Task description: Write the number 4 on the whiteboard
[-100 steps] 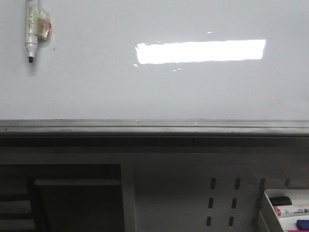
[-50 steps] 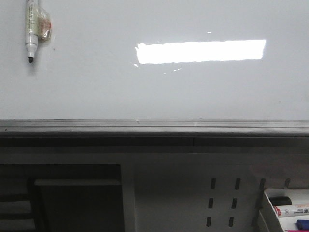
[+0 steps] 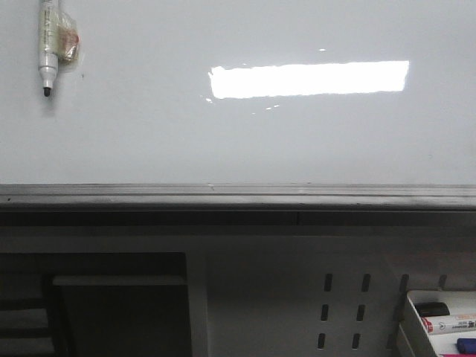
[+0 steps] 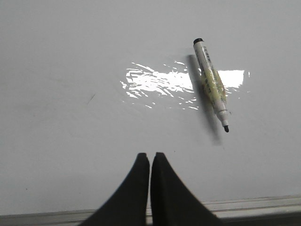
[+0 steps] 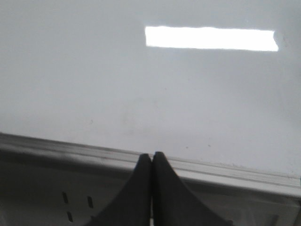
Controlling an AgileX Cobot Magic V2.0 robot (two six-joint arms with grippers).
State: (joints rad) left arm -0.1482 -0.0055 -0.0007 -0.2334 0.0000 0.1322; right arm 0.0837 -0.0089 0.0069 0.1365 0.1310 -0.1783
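Still no 4 on the whiteboard [image 3: 223,141]; marker [image 4: 211,84] taped to it, uncapped, beyond the left claw [image 4: 150,160]. Both claws pinched, empty; right claw [image 5: 151,160] near the rail. You should spread the left claw, then grip mid-barrel.

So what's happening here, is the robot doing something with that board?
Nothing is being handled right now. The whiteboard is blank, with no 4 on it. An uncapped marker is stuck to the board near its upper left corner, tip down. In the wrist views, the left gripper and right gripper are both shut and hold nothing; the left faces the marker without touching it.
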